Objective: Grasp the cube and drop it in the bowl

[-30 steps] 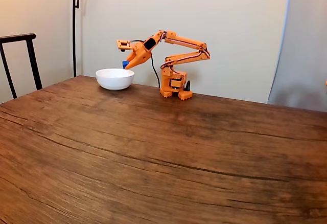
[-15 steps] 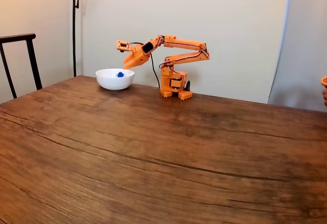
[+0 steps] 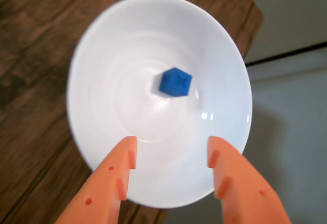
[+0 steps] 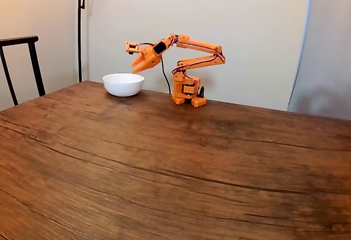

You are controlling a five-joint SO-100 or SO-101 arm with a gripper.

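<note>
Soft, even indoor light; slightly blurred wrist view.

Wrist downward – fixed frontal, distant.

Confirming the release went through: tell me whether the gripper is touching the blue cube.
Apart. In the wrist view the blue cube lies on the floor of the white bowl, with bare white bowl between it and the open orange gripper above.

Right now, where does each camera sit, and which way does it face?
Wrist view: rides on the arm, looking straight down into the glossy round white bowl, where the small bright-blue cube lies; the open orange gripper enters from below.
Fixed view: stands at the wooden table's near end, facing the far wall; the whole orange arm shows.
Both show bowl and gripper.
</note>
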